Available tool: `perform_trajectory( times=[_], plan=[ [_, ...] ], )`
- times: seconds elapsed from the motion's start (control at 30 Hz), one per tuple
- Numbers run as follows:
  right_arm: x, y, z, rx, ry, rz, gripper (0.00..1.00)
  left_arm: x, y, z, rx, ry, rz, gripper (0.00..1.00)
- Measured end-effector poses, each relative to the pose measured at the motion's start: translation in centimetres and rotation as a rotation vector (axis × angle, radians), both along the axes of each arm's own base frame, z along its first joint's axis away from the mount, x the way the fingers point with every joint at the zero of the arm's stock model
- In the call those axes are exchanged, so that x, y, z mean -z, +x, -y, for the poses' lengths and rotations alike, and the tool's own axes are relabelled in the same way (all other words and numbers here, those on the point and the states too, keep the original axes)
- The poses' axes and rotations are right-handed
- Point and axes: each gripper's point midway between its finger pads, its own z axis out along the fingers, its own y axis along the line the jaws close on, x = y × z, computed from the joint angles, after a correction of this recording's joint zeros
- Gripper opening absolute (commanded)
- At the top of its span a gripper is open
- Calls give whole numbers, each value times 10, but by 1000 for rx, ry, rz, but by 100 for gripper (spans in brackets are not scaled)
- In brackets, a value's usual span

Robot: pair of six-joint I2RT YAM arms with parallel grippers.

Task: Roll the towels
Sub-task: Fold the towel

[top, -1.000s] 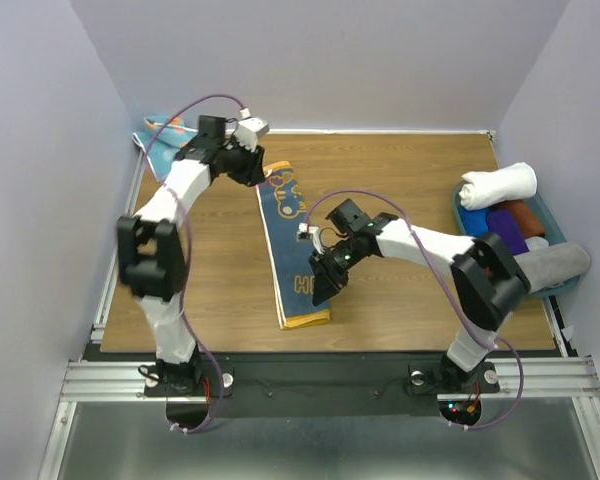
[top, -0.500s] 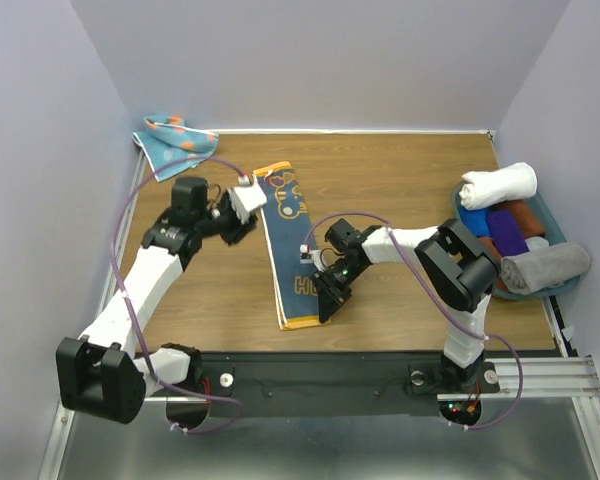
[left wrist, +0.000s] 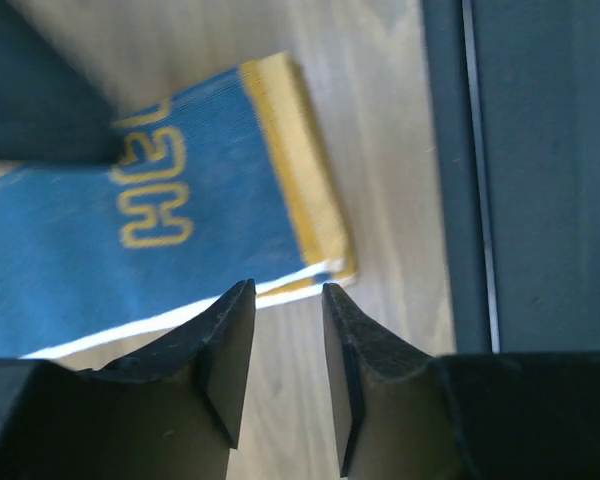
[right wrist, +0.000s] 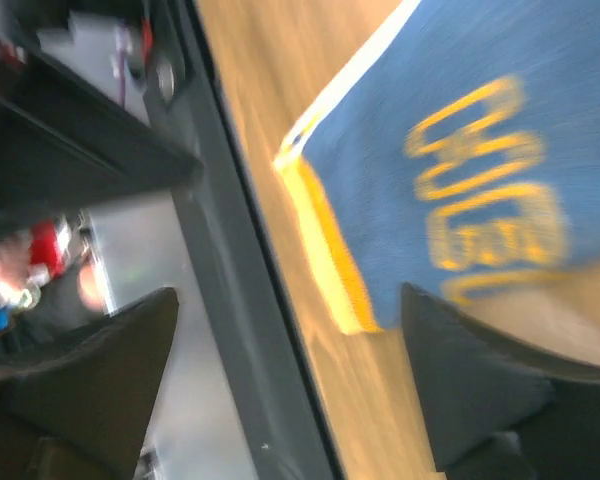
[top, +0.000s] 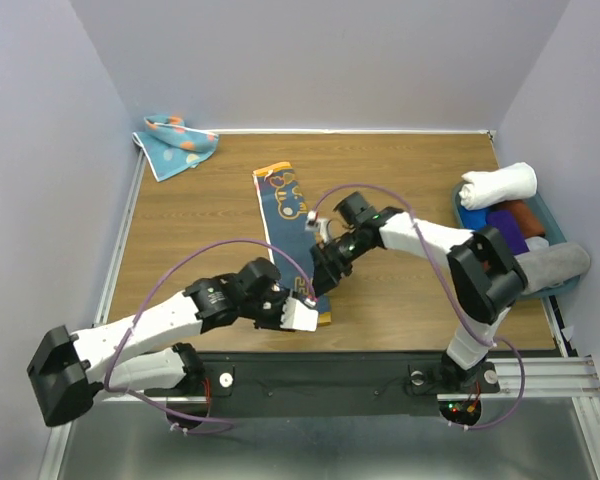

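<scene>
The mustard-and-navy towel (top: pixel 285 208) lies flat as a long strip down the middle of the table, its yellow-banded near end close to the front edge. My left gripper (top: pixel 305 306) sits low beside that near end. In the left wrist view its jaws (left wrist: pixel 285 300) are a little apart with only bare wood between them, and the towel's corner (left wrist: pixel 280 130) lies just ahead. My right gripper (top: pixel 323 280) hovers over the strip's near part, wide open (right wrist: pixel 290 300), with the towel (right wrist: pixel 500 130) below it. The light blue dotted towel (top: pixel 176 144) lies crumpled in the far left corner.
A teal basket (top: pixel 570 238) at the right edge holds rolled towels, among them a white one (top: pixel 497 185) and a grey one (top: pixel 546 268). The table's front rail (top: pixel 330 365) runs just to the near side of both grippers. Purple cables loop off both arms.
My left arm swung from the far left of the table down to the towel's near end. My right gripper went from nearly shut on the towel to wide open and drew back slightly.
</scene>
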Motion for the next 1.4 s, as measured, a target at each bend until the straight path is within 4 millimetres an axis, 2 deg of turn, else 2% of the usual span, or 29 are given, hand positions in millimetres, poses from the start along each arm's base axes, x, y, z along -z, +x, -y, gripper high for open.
perform_trajectory(
  times=[0.13, 0.23, 0.3, 0.37, 0.57, 0.77, 0.87, 0.93, 0.97, 1.07, 1.27, 1.3, 1.37, 1.4],
  plan=[
    [-32, 57, 26, 177, 58, 56, 100, 20, -17, 18, 34, 60, -32, 40],
    [-34, 91, 57, 310, 57, 54, 100, 41, -26, 26, 36, 121, -66, 36],
    [-34, 105, 73, 374, 51, 49, 100, 52, -28, 30, 26, 155, -83, 36],
    [-35, 108, 78, 391, 49, 51, 100, 59, -26, 34, 8, 171, -91, 36],
    [-40, 101, 75, 378, 55, 56, 100, 75, -17, 41, -50, 197, -95, 37],
    [-41, 100, 75, 374, 60, 53, 100, 76, -11, 49, -83, 186, -90, 38],
    [-41, 99, 74, 371, 64, 51, 100, 77, -10, 49, -93, 188, -88, 34],
    [-41, 99, 74, 371, 65, 51, 100, 77, -9, 50, -98, 189, -88, 24],
    [-41, 99, 74, 371, 66, 51, 100, 77, -8, 50, -101, 189, -85, 15],
    [-41, 99, 74, 370, 66, 50, 100, 76, -2, 56, -115, 188, -69, 0],
    [-42, 98, 74, 367, 71, 46, 100, 75, 0, 59, -121, 189, -64, 1],
    [-42, 98, 74, 366, 72, 45, 100, 75, 1, 59, -121, 190, -63, 14],
    [-41, 96, 74, 363, 76, 37, 100, 75, 1, 58, -123, 193, -62, 26],
    [-40, 94, 74, 362, 75, 32, 100, 75, 1, 58, -124, 194, -62, 29]
  ],
)
